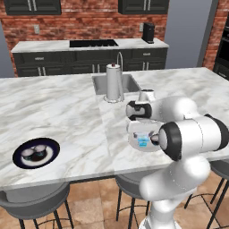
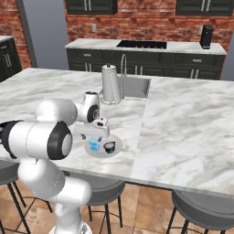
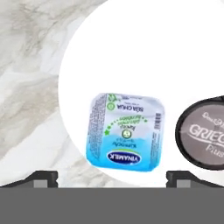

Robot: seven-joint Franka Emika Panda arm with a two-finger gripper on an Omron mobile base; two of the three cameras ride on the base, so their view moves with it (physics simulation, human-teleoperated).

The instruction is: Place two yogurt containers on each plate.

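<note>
Light blue yogurt cup (image 3: 127, 132) sits on the whitish plate (image 3: 144, 52) between our gripper's (image 3: 112, 178) spread, empty fingers. The dark cup (image 3: 204, 133) beside it is cut off at the edge. Our arm hides part of that plate from the left base camera, and the navy plate's (image 1: 53, 147) two cups (image 1: 34, 152) are hard to make out.

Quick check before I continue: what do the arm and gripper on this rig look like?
The arm is glossy white with rounded, bulbous links and black bands at the joints. No cables show. The gripper has two small dark fingertips, blocky and square-edged. No markings can be read.

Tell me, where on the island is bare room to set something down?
Free: the marble between the navy plate and the sink, and the wide stretch right of the white plate. Crowded: the white plate, holding the blue cup and a dark cup.
</note>
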